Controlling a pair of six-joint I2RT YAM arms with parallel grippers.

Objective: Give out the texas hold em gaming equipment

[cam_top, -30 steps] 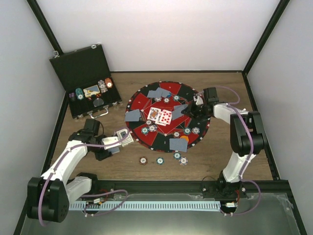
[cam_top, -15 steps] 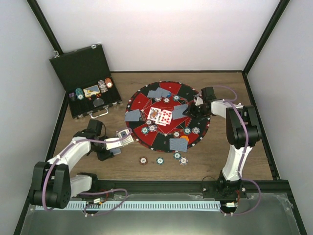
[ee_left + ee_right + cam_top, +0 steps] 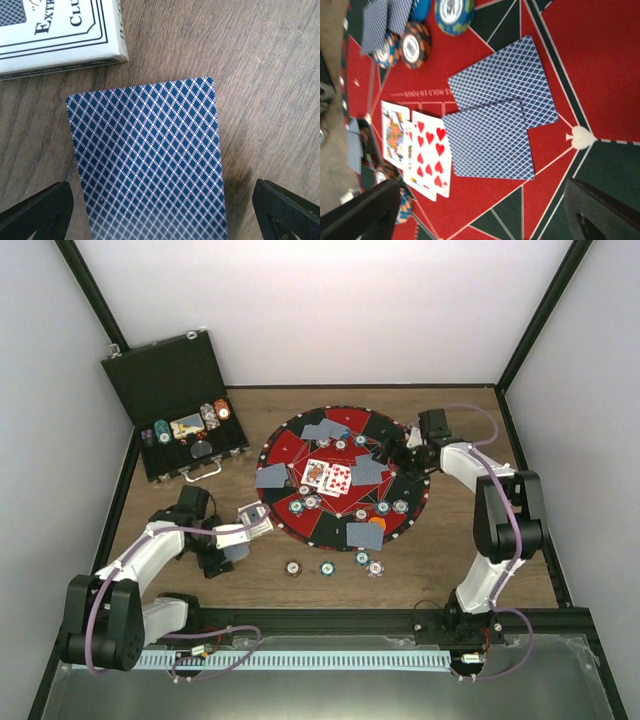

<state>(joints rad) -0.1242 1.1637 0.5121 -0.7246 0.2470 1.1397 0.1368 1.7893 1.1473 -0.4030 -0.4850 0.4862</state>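
Note:
A blue-backed deck of cards lies flat on the wood just short of the white card box. My left gripper is open, one finger on each side of the deck and neither touching it. In the top view this deck sits left of the red-and-black mat. My right gripper hangs open over the mat's right part, above two overlapping face-down cards. Face-up cards lie beside them, with poker chips further off. Several chips rest on the wood before the mat.
The open black case stands at the back left with chips in its tray. More face-down cards and chips lie around the mat. The card box sits at the mat's left edge. Black frame rails bound the table.
Both grippers have opened wider. The left let its deck down on the wood beside the box. The right let go of a card on the mat and drew back to the right.

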